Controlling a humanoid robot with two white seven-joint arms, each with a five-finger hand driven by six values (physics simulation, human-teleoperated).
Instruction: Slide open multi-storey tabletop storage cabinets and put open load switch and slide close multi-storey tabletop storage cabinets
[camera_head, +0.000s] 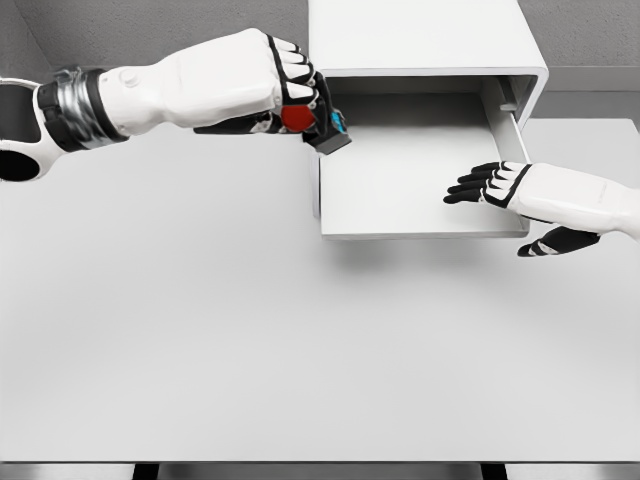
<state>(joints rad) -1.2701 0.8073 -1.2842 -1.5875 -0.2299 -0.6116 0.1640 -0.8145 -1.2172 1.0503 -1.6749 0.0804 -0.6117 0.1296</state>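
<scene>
At the far side of the tabletop (300, 350), the storage cabinet (420, 35) stands with its drawer (400, 190) already slid out toward the robot, so the opening step looks done; the drawer's floor shows bare. What remains, by my reading, is to set the load switch (310, 118) inside and push the drawer shut. The switch, dark with a red part and a blue part showing, is gripped in the curled fingers of the left hand (285, 95), which reaches in from the left with its back upward and holds the switch at the drawer's left rear corner, just over the side wall and not yet released. The right hand (520, 190) holds nothing; its fingers are extended and relaxed, palm down, hovering over the drawer's right front part, thumb hanging past the front edge.
</scene>
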